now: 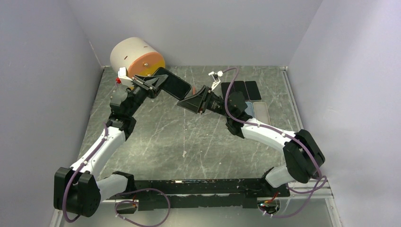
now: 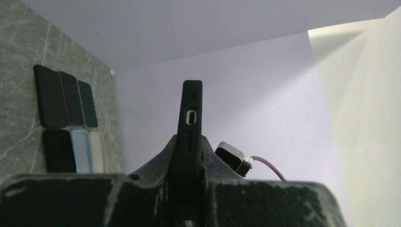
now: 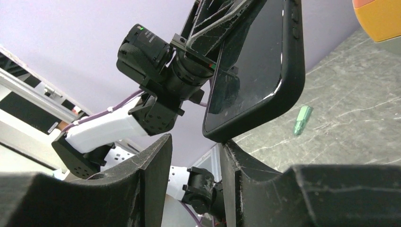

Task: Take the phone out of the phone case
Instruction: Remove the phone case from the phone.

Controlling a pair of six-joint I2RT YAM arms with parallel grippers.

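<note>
Our left gripper (image 1: 153,84) clamps the phone case (image 3: 294,71); the right gripper (image 1: 187,102) gapes beside its corner; the phone (image 3: 246,66) is not yet out.

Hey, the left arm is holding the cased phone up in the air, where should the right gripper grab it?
Take the free end of the cased phone, the rounded corner pointing at the right gripper, approaching straight on from the right, jaws astride screen and back. The left gripper clamps the other end.

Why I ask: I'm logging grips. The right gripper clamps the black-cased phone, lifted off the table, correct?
No: the left gripper clamps the black-cased phone, lifted off the table; the left wrist view shows it.
</note>
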